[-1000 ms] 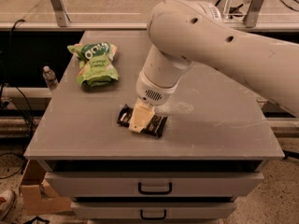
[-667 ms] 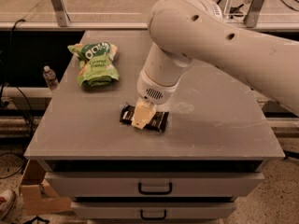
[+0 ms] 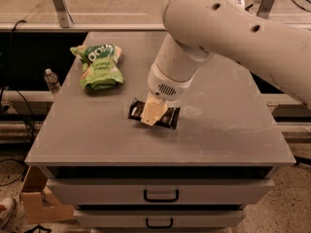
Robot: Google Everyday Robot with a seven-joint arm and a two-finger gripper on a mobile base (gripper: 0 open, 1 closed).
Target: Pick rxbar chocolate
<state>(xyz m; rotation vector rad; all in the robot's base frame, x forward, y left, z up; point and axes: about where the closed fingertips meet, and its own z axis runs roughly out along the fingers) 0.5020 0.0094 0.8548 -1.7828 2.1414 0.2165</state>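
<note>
Tan gripper [image 3: 151, 114] sits down on the middle of the dark chocolate bar [image 3: 170, 118] — has it got hold?
Cannot tell; its grip on the wrapper doesn't show.
Anything changed?
Bar and gripper have both shifted slightly right and farther back since a second ago — together, so I judge the pick has begun. The bar is near the middle of the table [image 3: 233, 130]; the green chip bag [image 3: 98, 67] lies far left.

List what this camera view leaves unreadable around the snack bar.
Camera view: the hand, down on the flat dark brown-black snack bar wrapper, covers its middle and lettering.
Whether it is gripped: hidden under the white arm.
Arm's base: cut off at the right edge.
</note>
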